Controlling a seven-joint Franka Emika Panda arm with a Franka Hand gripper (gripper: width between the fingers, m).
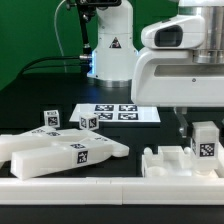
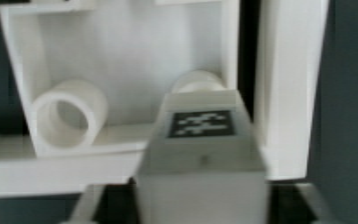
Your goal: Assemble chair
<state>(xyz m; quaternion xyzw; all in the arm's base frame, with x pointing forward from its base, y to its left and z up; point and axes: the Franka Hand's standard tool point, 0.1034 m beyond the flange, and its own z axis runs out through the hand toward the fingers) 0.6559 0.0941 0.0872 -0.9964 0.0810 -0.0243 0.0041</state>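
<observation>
My gripper is at the exterior view's right, shut on a tapered white chair part with a square tag. It holds this part upright, right over the white slotted panel. In the wrist view the held part fills the middle between my dark fingers, my gripper closed round it. Its lower tip is at the panel's second round socket, beside the empty one. Whether the tip is seated is hidden.
Two long tapered legs lie at the exterior view's left. Two small tagged blocks stand behind them. The marker board lies before the robot base. A white rail runs along the front.
</observation>
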